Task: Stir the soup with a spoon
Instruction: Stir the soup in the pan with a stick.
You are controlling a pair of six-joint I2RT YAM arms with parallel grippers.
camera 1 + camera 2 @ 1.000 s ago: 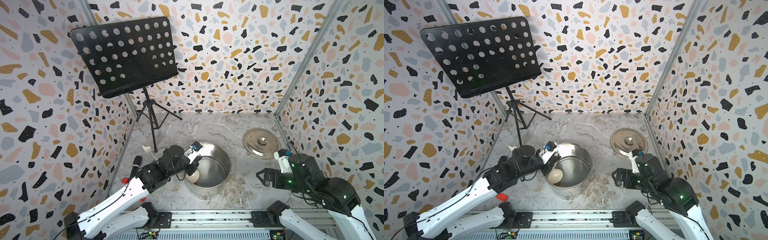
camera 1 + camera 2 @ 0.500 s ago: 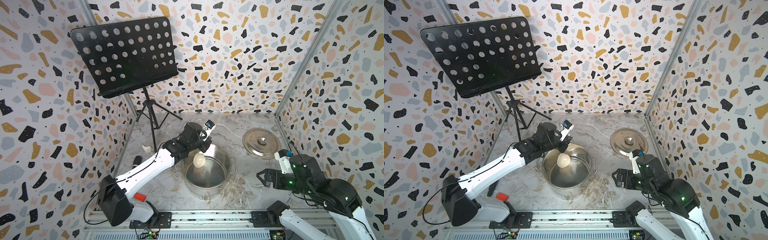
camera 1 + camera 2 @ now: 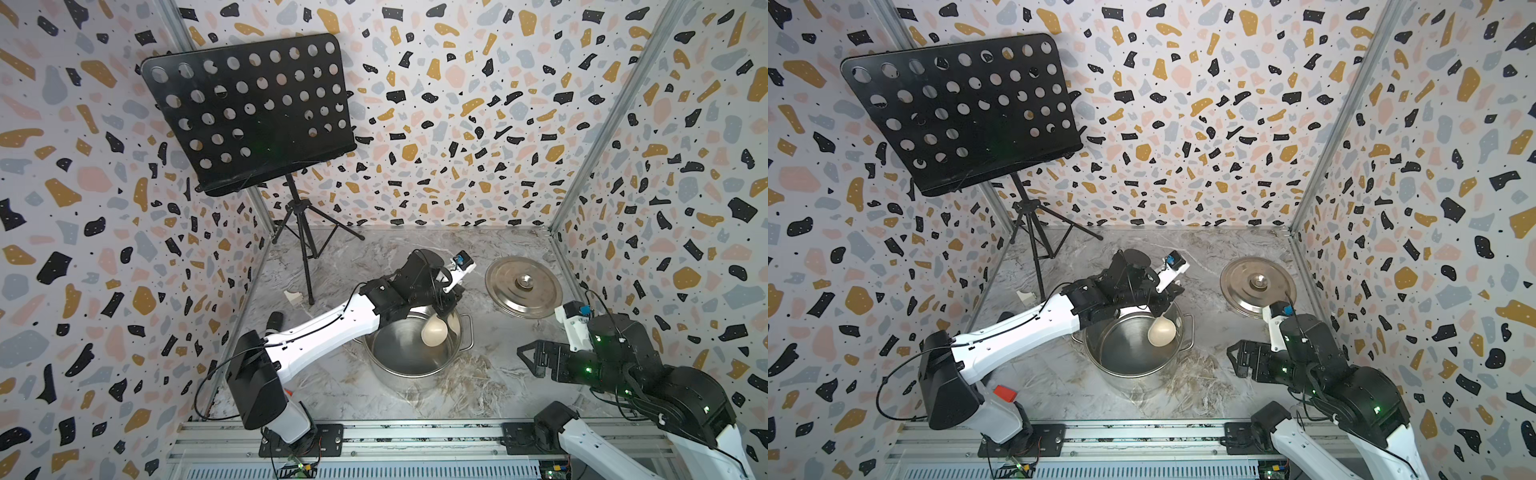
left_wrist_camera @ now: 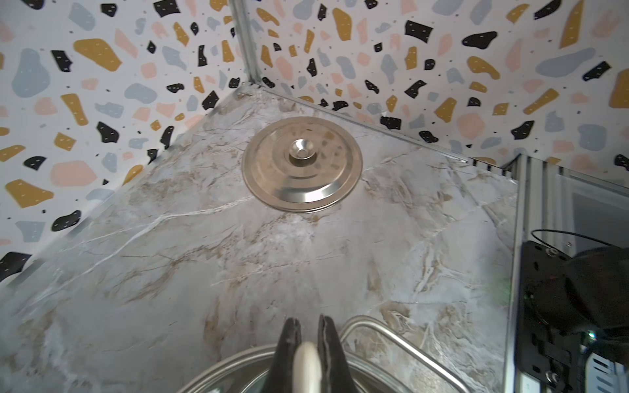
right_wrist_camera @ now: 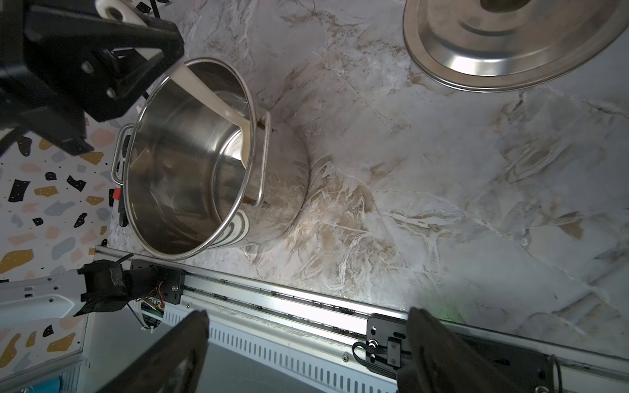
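pot (image 3: 395,353): one was counted, mid-table, uncovered.
lid (image 3: 523,286): one, laid flat near the pot, not touching.
spoon (image 3: 434,332): one; its bowl was held inside the pot, close to the wall.
left gripper (image 4: 308,337): clenched on the spoon handle.
right gripper (image 5: 308,314): spread wide; nothing was held.

Bright, even, diffuse light fills both top views, leaving only a soft shadow on the worktop (image 3: 374,257) around the pot (image 3: 409,380). The wide-angle lens leans the wall posts (image 3: 615,112) outward. In the right wrist view, glare streaks the lid (image 5: 476,64) and front rail (image 5: 272,303), and the right gripper (image 5: 309,311) is a dark blur. In the left wrist view, the left gripper (image 4: 308,321) and spoon (image 4: 306,360) are out of focus.
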